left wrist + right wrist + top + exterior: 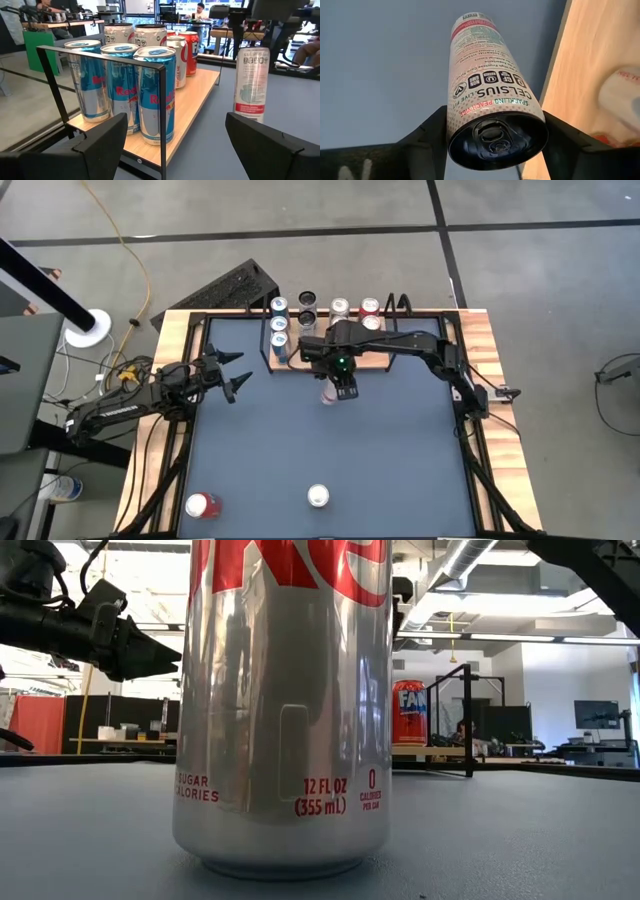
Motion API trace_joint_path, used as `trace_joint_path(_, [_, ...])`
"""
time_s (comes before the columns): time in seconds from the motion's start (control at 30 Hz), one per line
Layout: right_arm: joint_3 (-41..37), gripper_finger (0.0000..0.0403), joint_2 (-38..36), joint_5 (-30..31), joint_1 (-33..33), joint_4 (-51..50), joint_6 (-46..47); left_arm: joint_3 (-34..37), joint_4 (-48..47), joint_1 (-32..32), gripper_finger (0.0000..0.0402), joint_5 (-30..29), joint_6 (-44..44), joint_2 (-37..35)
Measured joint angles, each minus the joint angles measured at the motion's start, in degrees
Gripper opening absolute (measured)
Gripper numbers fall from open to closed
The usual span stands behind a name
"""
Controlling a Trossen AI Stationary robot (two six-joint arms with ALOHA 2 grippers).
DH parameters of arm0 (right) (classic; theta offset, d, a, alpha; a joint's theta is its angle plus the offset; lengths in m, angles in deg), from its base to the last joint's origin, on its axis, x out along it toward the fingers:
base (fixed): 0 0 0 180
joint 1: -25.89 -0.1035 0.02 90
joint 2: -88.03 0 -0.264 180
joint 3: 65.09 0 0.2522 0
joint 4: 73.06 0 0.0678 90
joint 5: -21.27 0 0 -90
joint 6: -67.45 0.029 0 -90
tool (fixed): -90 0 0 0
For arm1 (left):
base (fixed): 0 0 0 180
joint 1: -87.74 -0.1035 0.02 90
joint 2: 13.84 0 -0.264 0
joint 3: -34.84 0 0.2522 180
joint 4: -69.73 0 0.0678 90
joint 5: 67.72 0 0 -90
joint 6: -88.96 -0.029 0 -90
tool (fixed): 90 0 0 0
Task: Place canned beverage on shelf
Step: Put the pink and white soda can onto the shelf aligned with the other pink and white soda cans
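We grip a slim Celsius can beside the shelf while our other arm waits with its fingers spread.

Our right gripper (495,137) clasps the tall white Celsius can (487,80) near its top, one dark finger on each side, and the can is held up above the grey-blue tabletop (330,450), just beside the shelf (192,100). The shelf sits at the table's far edge and carries three blue Red Bull cans (125,90) in a row at one end, with silver and red cans (172,47) behind them. Our left gripper (232,373) hangs over the table's left side, well apart from the shelf, its fingers released and grasping nothing. Near the front edge stand a silver Diet Coke can (318,496) and a red can (201,505), apart from each other.
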Motion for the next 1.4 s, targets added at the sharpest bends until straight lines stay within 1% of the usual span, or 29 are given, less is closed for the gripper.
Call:
trace_joint_path(0.2, [-0.19, 0.0262, 0.0, 0.37, -0.96, 0.09, 2.49, 0.02, 0.02, 0.0, 0.0327, 0.0, 0.02, 0.0])
trace_joint_path(0.3, [-0.19, 0.0269, 0.0, 0.37, -1.09, 0.24, 4.14, 0.02, 0.02, 0.0, 0.0327, 0.0, 0.0, 0.0])
trace_joint_path(1.4, [-0.19, 0.0272, 0.0, 0.27, -1.25, 2.15, 4.55, 0.01, 0.02, 0.01, 0.0327, 0.02, 0.02, 0.0])
